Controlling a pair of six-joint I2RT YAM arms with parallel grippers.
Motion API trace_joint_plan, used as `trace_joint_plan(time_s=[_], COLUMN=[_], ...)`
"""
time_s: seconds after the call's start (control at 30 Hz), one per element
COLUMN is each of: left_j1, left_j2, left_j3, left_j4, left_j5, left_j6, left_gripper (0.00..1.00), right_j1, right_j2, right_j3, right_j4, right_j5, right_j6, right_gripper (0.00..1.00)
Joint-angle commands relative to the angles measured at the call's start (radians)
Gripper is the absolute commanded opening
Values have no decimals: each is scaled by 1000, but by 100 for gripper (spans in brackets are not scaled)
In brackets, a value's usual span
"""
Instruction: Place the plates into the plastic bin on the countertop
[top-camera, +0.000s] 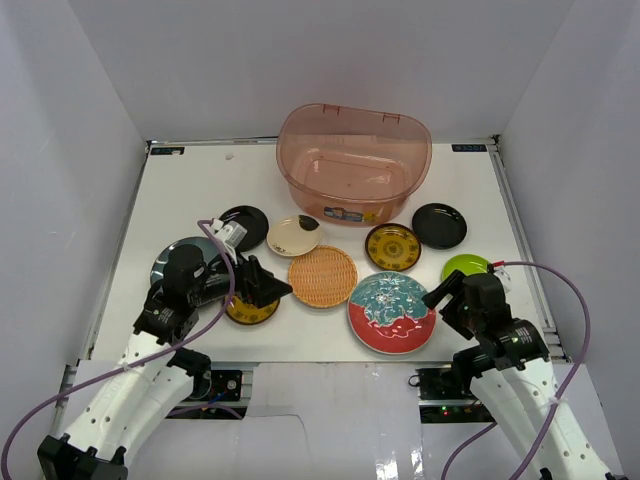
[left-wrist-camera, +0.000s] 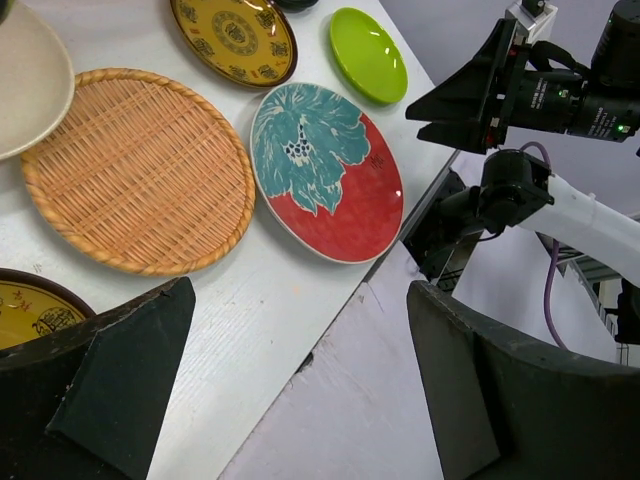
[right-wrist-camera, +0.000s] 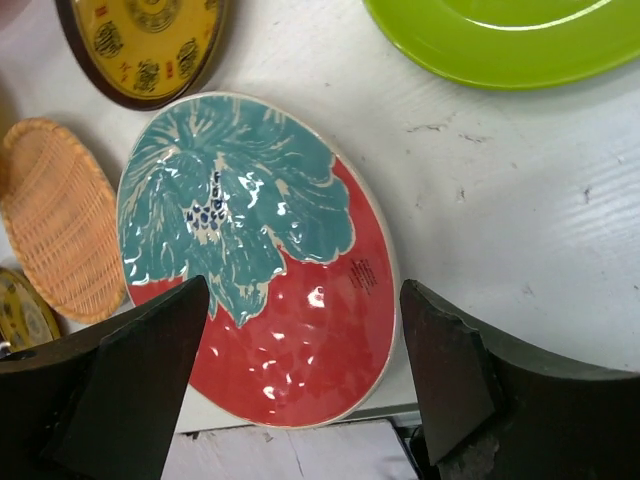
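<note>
Since nothing's been dropped in the plastic bin (top-camera: 340, 195) at the back of the table (top-camera: 180, 200) yet, the left gripper (top-camera: 275, 290) and right gripper (top-camera: 436, 298) are held spread wide, empty; the red-and-teal plate (top-camera: 391, 312) is framed by the right one, presumably for grabbing first.

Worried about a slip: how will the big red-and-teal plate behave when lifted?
The red-and-teal plate looks glazed, with bright glints, so probably slippery. It seems rigid ceramic, likely heavyish and breakable if dropped. Lying flat near the edge of the countertop, it should slide, not tip, when pushed.
</note>
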Motion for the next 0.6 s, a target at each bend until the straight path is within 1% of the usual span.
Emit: trace_joint_plan(time_s=[0.0,0.13,0.17,0.2,0.3,0.4,0.5,0.57], left_j1=[-33,-60,-64,-67,-79,-87,-87,-87], left_j2=[-13,-12,-15,-16,-18,-13,-8,-5], left_j3=[34,37,37,37,37,37,37,37], left_j4=[-29,-35,-40,-42,-46,-48,-51,-52], left_j5=[-56,-71,-77,-82,-99,-100,-105,-106], left_j6=[14,12,14,12,12,12,12,11], left_gripper=[98,98,98,98,98,98,98,98], right_j1=[0,0,2,0,0,0,0,0], right_j2=[2,47,53,59,76,96,99,67], right_j3=[-13,-34,-48,-62,-118,-186,-272,-333], right_j4=[-58,-43,-19,-2,85,168,256,294], right_j5=[89,68,51,16,-52,-121,-179,-218], right_j6=[88,100,102,106,129,158,200,233], right_gripper=[86,92,92,96,96,89,79,69])
